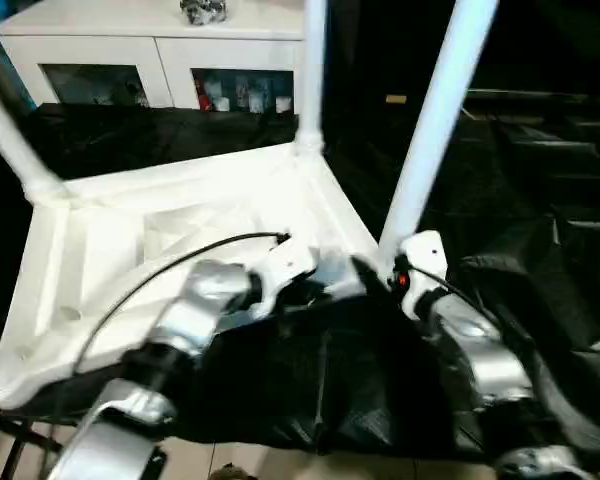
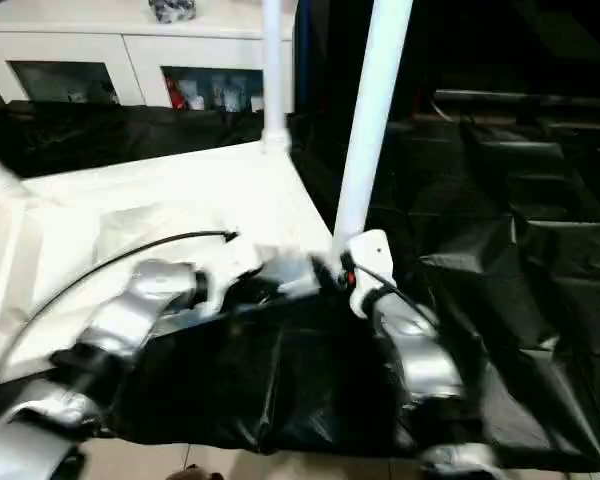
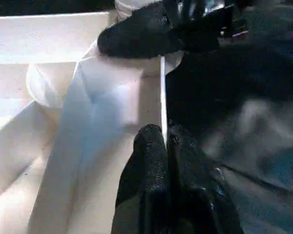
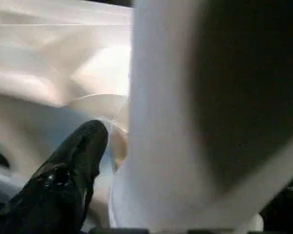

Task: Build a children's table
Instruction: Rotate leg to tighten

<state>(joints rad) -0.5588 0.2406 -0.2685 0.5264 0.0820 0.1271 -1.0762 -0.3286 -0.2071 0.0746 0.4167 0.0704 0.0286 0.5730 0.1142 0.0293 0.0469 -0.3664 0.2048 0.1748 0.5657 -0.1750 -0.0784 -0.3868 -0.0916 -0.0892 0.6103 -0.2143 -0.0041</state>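
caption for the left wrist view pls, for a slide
Left gripper pinching the upturned tabletop's rim, beside a corner socket.

Two upright legs point(image 1: 438, 125) run off the top edge, their upper ends unseen. A forearm hides the tabletop's point(image 1: 130, 240) near corner, and items behind the cabinet point(image 1: 150, 60) glass are too blurred to identify.

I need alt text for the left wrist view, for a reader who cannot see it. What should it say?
The left gripper, its two black fingers shut on the thin raised rim of the upside-down white tabletop, beside a round corner socket. Another black gripper finger lies across the far side of that corner, and black sheeting lies past the rim.
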